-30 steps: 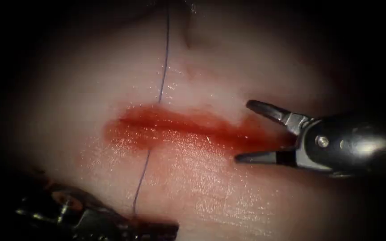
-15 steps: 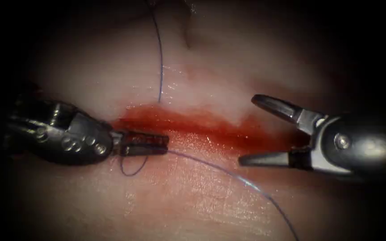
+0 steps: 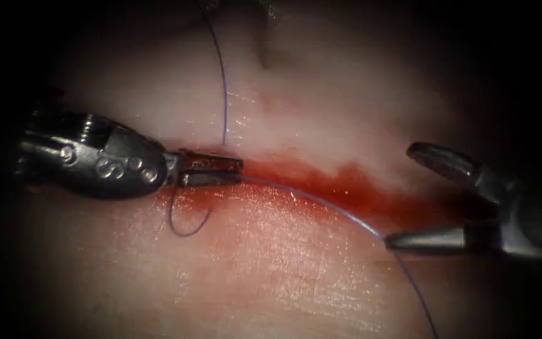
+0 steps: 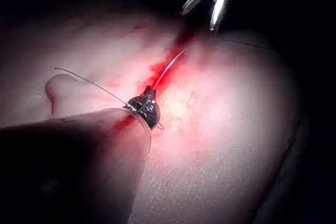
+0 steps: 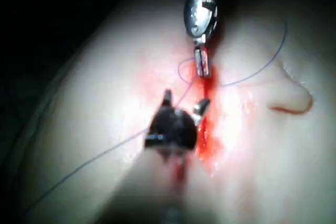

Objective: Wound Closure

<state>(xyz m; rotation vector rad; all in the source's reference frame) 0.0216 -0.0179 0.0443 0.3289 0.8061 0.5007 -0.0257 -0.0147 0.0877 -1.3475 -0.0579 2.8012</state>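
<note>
Endoscope view: pale tissue (image 3: 296,276) lies under me, with a cut (image 3: 321,182) running across it from left to lower right, wet with red fluid (image 3: 359,188). My left tool (image 3: 211,171) reaches in from the left and rests over the left end of the cut. Its two jaws are pressed together on the thread (image 3: 321,201), which leaves their tips and arcs down to the right, past my other tool, to the lower edge. Just below the jaws the thread makes a small loop (image 3: 186,223) on the tissue. Another stretch of thread rises from the upper edge of the cut near my left jaws and runs to the top of the frame. My right tool (image 3: 403,194) sits at the right end of the cut with its jaws spread wide and nothing between them; the lower jaw's tip lies just beside the thread, and I cannot tell whether it touches.

From my left wrist, my left tool (image 4: 146,106) is closed over the red line of the cut (image 4: 163,72), with thread (image 4: 89,83) trailing off it, and my right tool (image 4: 207,6) hangs open beyond.

From my right wrist, my right tool (image 5: 184,100) stands open above the cut (image 5: 206,129), and my left tool (image 5: 202,69) faces it, closed beside the thread loop (image 5: 186,69).

I cannot find the needle.
</note>
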